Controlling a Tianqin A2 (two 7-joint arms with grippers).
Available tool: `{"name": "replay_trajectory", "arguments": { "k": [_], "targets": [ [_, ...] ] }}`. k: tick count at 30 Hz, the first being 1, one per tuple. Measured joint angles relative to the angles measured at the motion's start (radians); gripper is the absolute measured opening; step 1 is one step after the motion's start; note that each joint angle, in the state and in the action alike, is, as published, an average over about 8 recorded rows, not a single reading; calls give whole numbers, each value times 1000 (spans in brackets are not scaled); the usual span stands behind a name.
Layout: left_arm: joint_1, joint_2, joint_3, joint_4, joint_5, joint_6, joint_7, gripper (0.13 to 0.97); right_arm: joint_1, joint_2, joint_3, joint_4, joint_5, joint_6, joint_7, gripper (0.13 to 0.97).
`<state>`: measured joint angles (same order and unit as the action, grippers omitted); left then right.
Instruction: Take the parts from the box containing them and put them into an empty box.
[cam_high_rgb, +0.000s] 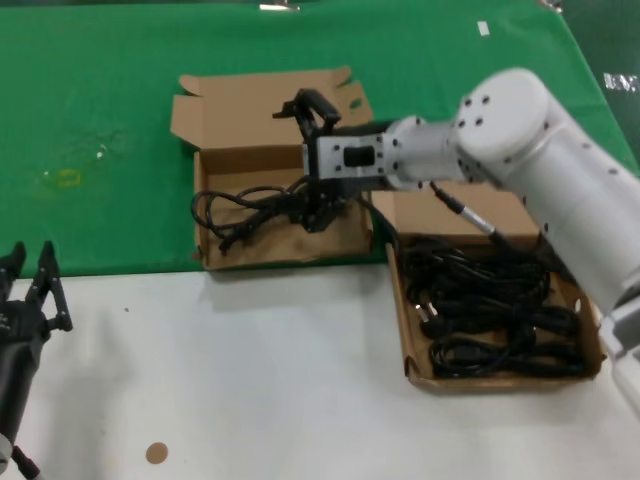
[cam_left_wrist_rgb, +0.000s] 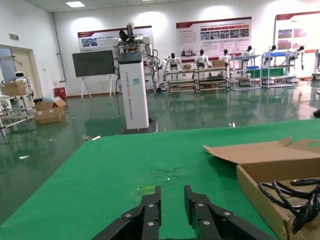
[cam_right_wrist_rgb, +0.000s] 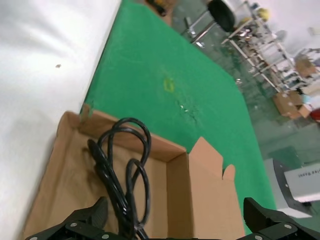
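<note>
The box containing the parts (cam_high_rgb: 500, 380) sits at the right and holds several coiled black cords (cam_high_rgb: 490, 310). The other box (cam_high_rgb: 280, 255), with its lid (cam_high_rgb: 260, 100) folded back, sits left of it and holds one black cord (cam_high_rgb: 250, 210). My right gripper (cam_high_rgb: 308, 160) reaches across over this box, jaws wide open, just above the cord's right end. In the right wrist view the cord (cam_right_wrist_rgb: 120, 165) lies on the box floor (cam_right_wrist_rgb: 65, 175) beside one finger of the open right gripper (cam_right_wrist_rgb: 177, 216). My left gripper (cam_high_rgb: 28, 272) is parked at the near left, nearly closed and empty (cam_left_wrist_rgb: 172, 200).
Green cloth (cam_high_rgb: 100, 100) covers the far half of the table, white surface (cam_high_rgb: 280, 380) the near half. A small brown disc (cam_high_rgb: 157, 453) lies near the front. The left wrist view shows the left box's side (cam_left_wrist_rgb: 260, 195) and cord (cam_left_wrist_rgb: 295, 192).
</note>
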<state>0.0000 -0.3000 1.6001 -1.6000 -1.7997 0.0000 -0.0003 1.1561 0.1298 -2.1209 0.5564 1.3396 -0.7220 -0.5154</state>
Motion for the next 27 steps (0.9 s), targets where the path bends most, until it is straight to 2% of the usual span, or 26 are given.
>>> {"name": "replay_trajectory", "arguments": {
  "k": [6, 15, 23, 27],
  "targets": [
    [0, 0, 0, 0, 0, 0, 0, 240, -96, 14, 43, 86, 38, 60, 43, 940],
    [0, 0, 0, 0, 0, 0, 0, 389, -245, 36, 110, 222, 98, 153, 109, 966],
    [0, 0, 0, 0, 0, 0, 0, 607, -378, 56, 170, 341, 151, 236, 169, 966],
    [0, 0, 0, 0, 0, 0, 1, 607, -445, 65, 200, 402, 177, 278, 199, 966]
  ]
}}
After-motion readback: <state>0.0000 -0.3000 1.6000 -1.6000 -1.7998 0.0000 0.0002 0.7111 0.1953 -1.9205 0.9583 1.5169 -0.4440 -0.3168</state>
